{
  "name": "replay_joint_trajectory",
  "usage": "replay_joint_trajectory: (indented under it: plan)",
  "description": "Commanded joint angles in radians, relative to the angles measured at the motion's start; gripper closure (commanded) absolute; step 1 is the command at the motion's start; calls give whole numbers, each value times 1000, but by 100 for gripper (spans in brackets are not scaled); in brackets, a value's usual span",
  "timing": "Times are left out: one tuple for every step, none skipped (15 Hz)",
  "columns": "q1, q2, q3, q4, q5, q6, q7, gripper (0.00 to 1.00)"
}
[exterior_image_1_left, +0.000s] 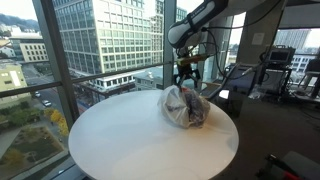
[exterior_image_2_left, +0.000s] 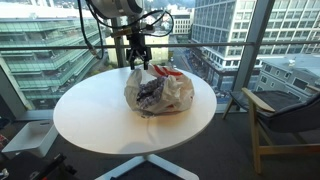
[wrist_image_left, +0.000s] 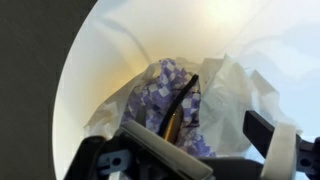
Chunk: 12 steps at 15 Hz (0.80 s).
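— Surface and room?
— One round white table (exterior_image_2_left: 90, 125). Tall windows (exterior_image_2_left: 40, 50) stand behind the table, with city towers outside.
— Count, left to right?
— One gripper (exterior_image_2_left: 137, 62) over the table's far side, fingers spread wide, empty. One crumpled plastic bag (exterior_image_2_left: 158, 93) on the table beneath, checked cloth (wrist_image_left: 165, 95) inside. One chair (exterior_image_2_left: 285, 115) right of the table.

Both exterior views stood back from the round white table (exterior_image_1_left: 120, 140), looking slightly down across it from different sides toward the windows (exterior_image_1_left: 100, 40). Both took in the crumpled bag (exterior_image_1_left: 186, 106). The wrist view looked down from close above that bag.
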Motion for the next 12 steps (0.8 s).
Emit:
replay_joint_trajectory:
  plan:
    - [-45, 3, 53, -24, 80, 43, -177, 0]
    - [-51, 13, 63, -23, 94, 47, -227, 0]
    - [-57, 23, 73, -23, 107, 56, -277, 0]
    - [-63, 31, 82, -24, 117, 64, -327, 0]
    - [-66, 42, 92, -20, 120, 68, -374, 0]
    - [-70, 52, 101, -16, 126, 70, -423, 0]
    - [-74, 62, 111, -18, 132, 79, -471, 0]
    - [-78, 73, 120, -19, 133, 87, -520, 0]
    - [-78, 86, 126, -22, 122, 98, -567, 0]
    - [-79, 96, 131, -25, 109, 111, -613, 0]
    - [-63, 104, 120, -32, 60, 140, -627, 0]
    - [-57, 113, 114, -37, 26, 167, -650, 0]
